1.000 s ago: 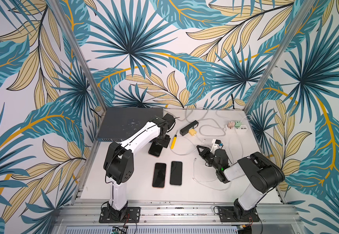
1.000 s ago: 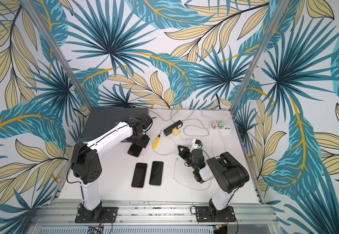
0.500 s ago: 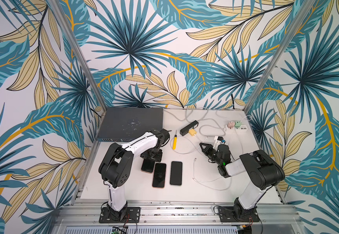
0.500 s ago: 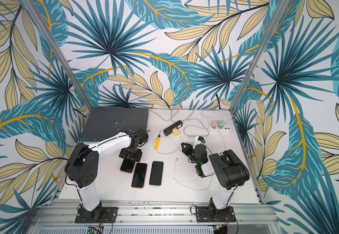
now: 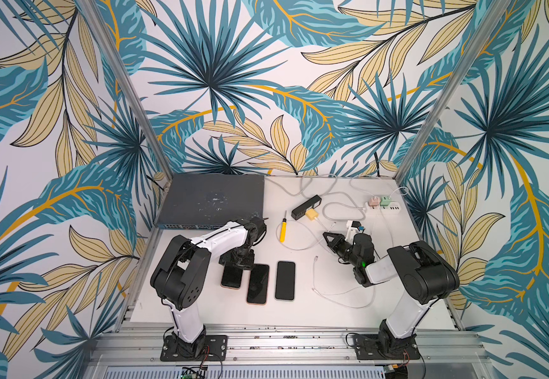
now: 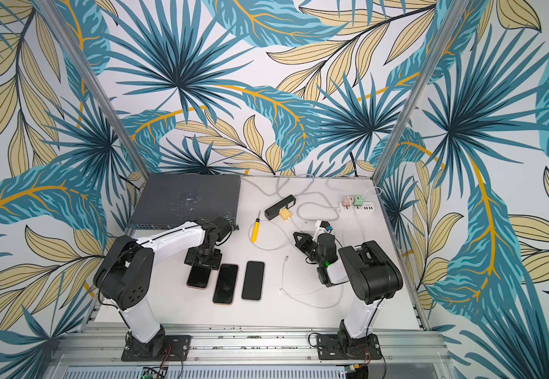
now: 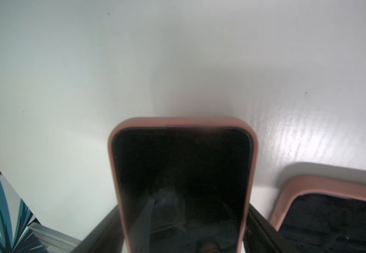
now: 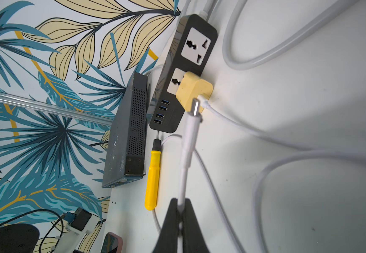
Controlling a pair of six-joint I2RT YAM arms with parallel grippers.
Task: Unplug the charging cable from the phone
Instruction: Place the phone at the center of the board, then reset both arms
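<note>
1. Phone (image 5: 231, 279) in a pink case sat at the left end of a row of three near the front of the white table (image 5: 299, 315). Whether it rested on the surface or hung just above it could not be told.
2. Left gripper (image 5: 235, 264) stood over the phone's far end. In the left wrist view, its black fingers (image 7: 263, 229) flanked the case on both sides, spread wide and clasping it.
3. No cable showed at the end of the phone seen in the left wrist view. Its other end stuck out from under the gripper in both top views.
4. Right gripper (image 8: 180, 204) was pinched closed on the white charging cable (image 8: 185, 157), well apart from the phones.
5. The cable's metal plug (image 8: 195, 106) stuck out bare past the fingertips, pointing toward the yellow charger (image 8: 194, 93).
6. That charger sat in the black power strip (image 8: 182, 72), with a yellow screwdriver (image 8: 152, 177) lying just beside the strip.
7. A second pink-cased phone (image 5: 257, 284) lay just beside the held one, and a dark phone (image 5: 285, 280) lay to its right.
8. Another loose white cable (image 5: 332, 292) curled on the table near the right arm's base.
</note>
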